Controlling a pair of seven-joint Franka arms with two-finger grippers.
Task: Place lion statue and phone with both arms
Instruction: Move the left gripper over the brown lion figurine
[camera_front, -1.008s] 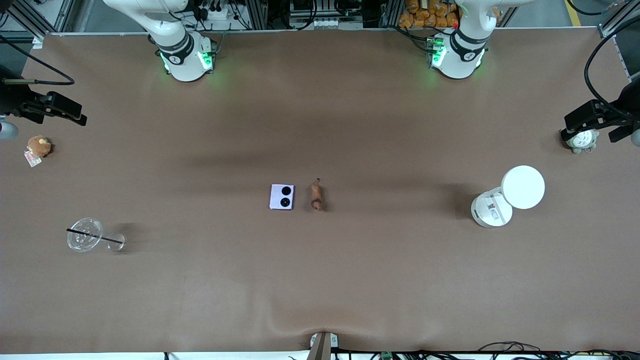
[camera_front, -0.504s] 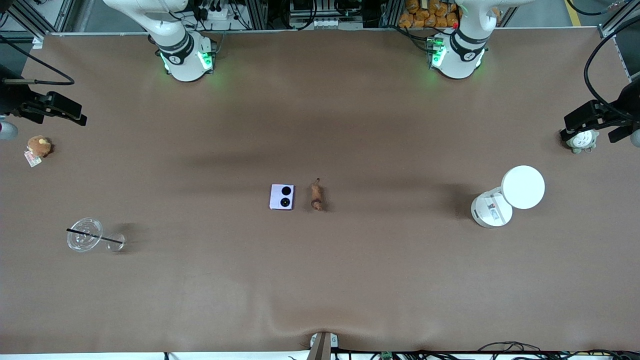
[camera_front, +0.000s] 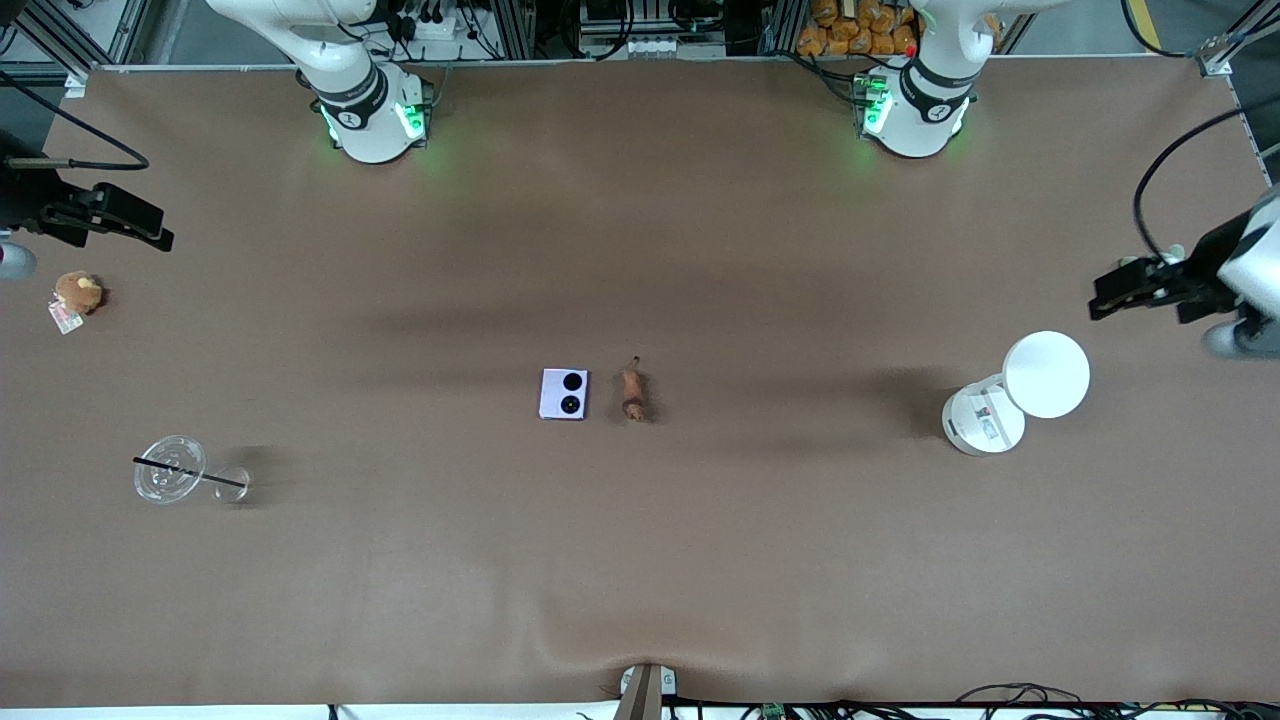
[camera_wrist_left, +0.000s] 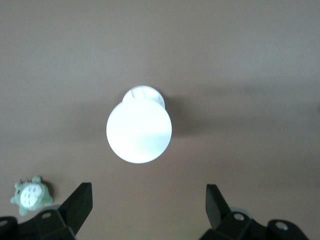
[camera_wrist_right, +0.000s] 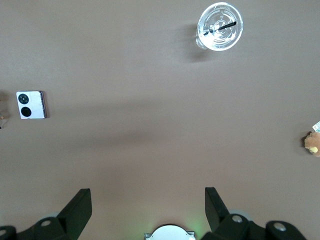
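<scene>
The pale lavender phone (camera_front: 563, 393) lies flat at the middle of the table, its two black camera circles facing up. It also shows in the right wrist view (camera_wrist_right: 31, 104). The small orange-brown lion statue (camera_front: 632, 393) lies just beside it, toward the left arm's end. My left gripper (camera_front: 1145, 285) is open and empty in the air at the left arm's end, close to the white container; its fingertips (camera_wrist_left: 80, 202) are spread wide. My right gripper (camera_front: 110, 215) is open and empty, waiting high over the right arm's end (camera_wrist_right: 147, 210).
A white round container with a lid (camera_front: 1045, 375) stands near the left gripper (camera_wrist_left: 139, 131). A grey-white plush (camera_wrist_left: 31, 195) lies by it, hidden in the front view. A clear cup with a black straw (camera_front: 170, 470) and a brown plush with a tag (camera_front: 77, 293) sit at the right arm's end.
The left arm has moved toward the front camera and a little toward the table's middle, and now covers the grey-white plush in the front view. The right arm, phone and lion have not moved.
</scene>
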